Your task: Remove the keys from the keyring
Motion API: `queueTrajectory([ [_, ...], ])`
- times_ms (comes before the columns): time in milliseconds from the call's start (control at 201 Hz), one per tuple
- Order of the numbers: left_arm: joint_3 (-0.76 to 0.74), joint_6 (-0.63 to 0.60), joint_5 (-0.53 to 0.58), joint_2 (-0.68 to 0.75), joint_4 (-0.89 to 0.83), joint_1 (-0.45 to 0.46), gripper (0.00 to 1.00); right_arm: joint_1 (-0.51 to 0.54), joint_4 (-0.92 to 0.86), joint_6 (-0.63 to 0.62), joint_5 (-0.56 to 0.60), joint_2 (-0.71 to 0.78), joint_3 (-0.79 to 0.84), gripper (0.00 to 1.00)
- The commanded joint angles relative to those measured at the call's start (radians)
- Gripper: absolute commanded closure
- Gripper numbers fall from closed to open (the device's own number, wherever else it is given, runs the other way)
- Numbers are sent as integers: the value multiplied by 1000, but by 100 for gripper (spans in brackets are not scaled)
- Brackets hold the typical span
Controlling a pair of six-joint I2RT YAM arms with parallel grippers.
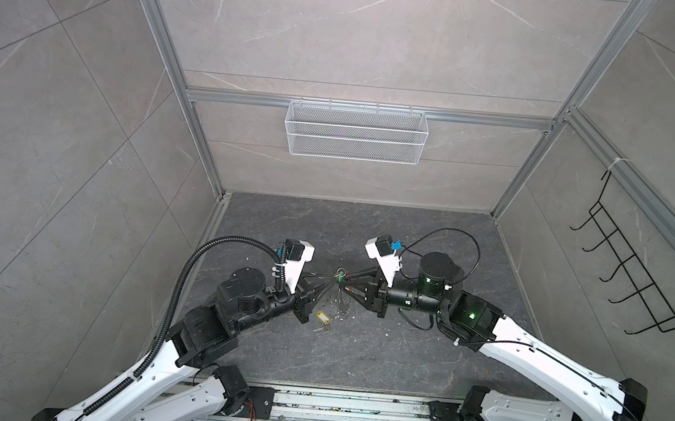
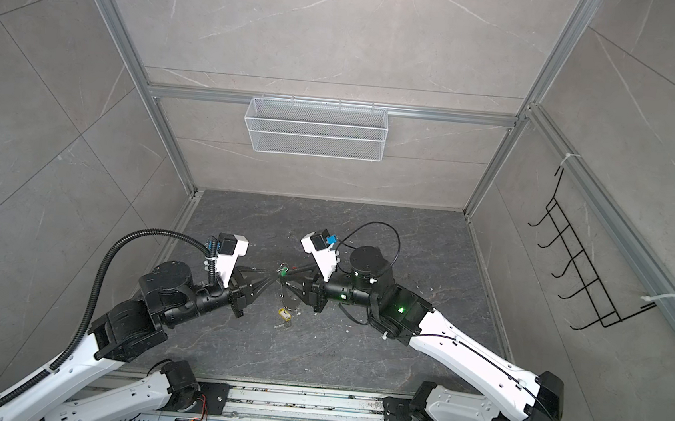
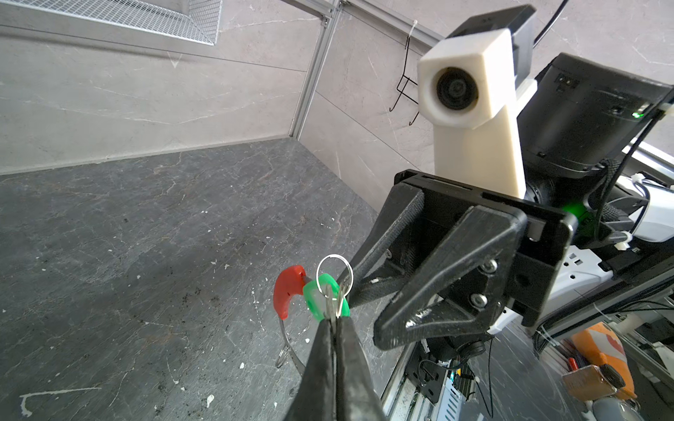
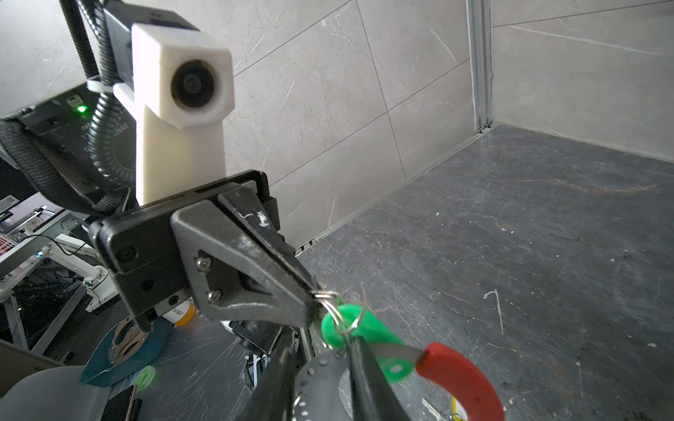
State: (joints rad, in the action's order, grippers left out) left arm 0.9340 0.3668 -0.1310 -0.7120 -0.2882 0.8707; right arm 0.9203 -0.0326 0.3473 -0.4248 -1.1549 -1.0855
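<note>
- The left gripper (image 3: 332,324) has its jaws pressed together on the silver split ring (image 3: 334,256) that carries the green tag (image 3: 316,297), and holds it in the air above the floor (image 1: 398,350). The bite is at the very tips and on thin wire. A sideways pull could slide the ring out, and the whole bundle would drop.
- The yellow-tagged key (image 1: 323,317) lies on the floor below the grippers, apart from the hoop, so it looks already freed. A dropped bundle could land on it and tangle with it.
- The keyring (image 3: 286,339) hangs between the two grippers. Its red sleeve (image 3: 288,291) sits just beside the green tag, and the hoop curves down from there. The green-tagged key appears to be still threaded on it, though the crossing is hard to read. The hoop hangs free, so it can swing or twist and turn its opening away. The tag may also jam against the end of the sleeve.
- The right gripper (image 3: 364,315) has its jaws apart. One fingertip touches the split ring and the tag, the other stands clear below, and nothing is clamped. If it closes here, it may catch the small ring rather than the hoop. Both grippers would then pull on the same ring, which could bend it or tear it loose. The tips are also almost touching, so they could collide.
</note>
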Motion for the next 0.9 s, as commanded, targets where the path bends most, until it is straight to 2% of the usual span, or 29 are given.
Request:
queueTrajectory([
  [0,14,-10,-32,-3,50,1,100,-2,46,-2,-38,-1,-26,74],
  [115,16,-9,-43,-11,53,1,100,-2,45,1,-51,-11,-36,80],
  [289,20,-7,-47,-18,54,1,100,-2,30,-2,-38,-12,-45,100],
  [443,31,3,-28,-23,30,1,100,-3,9,-5,-15,-3,-45,100],
  [563,30,4,13,-6,4,1,70,-8,-44,-14,10,-2,-59,100],
  [607,31,4,46,8,-15,1,63,-11,-68,-19,22,0,-64,100],
  [772,27,0,100,61,-56,1,60,-14,-111,-28,34,16,-63,100],
  [891,33,-13,26,55,-60,1,67,-17,-123,-36,32,18,-64,100],
])
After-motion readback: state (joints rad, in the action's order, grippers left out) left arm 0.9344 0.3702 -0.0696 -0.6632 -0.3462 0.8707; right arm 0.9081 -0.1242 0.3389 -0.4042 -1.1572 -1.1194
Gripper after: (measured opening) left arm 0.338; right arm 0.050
